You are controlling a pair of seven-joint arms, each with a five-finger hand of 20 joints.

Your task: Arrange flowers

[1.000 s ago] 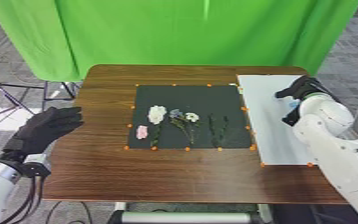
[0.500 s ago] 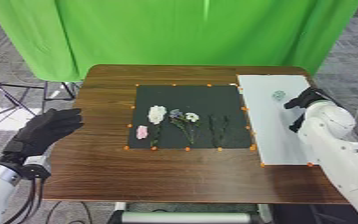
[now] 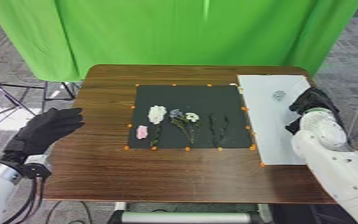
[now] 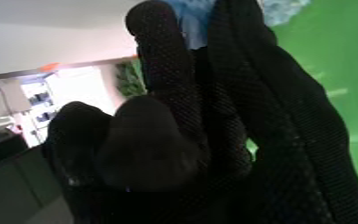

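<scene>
A frilly white flower [image 3: 157, 114] and small pink flower [image 3: 142, 132] lie on the black mat [image 3: 193, 94]; a pale blue-green bloom [image 3: 278, 95] lies on the right's white board [image 3: 269, 127], toward its far end. Right hand [image 3: 312, 102]: fingers curled shut; left hand [image 3: 47, 129]: fingers loosely extended.

Mat [image 3: 229, 92] mid-counter [image 3: 158, 175]. Sheet [image 3: 275, 145] on the counter at the mat's 3 o'clock, flower head [image 3: 278, 95] on it toward 12. Curtain [image 3: 202, 35] behind the counter, 12 o'clock. On the mat: bloom [image 3: 157, 114] at 9, sprig [image 3: 156, 136] just beside it at its 6; small bloom [image 3: 142, 132] at 8; bunch [image 3: 186, 125] near centre, stem ends toward 6; leafy stems [image 3: 219, 130] at 4 to 5.
</scene>
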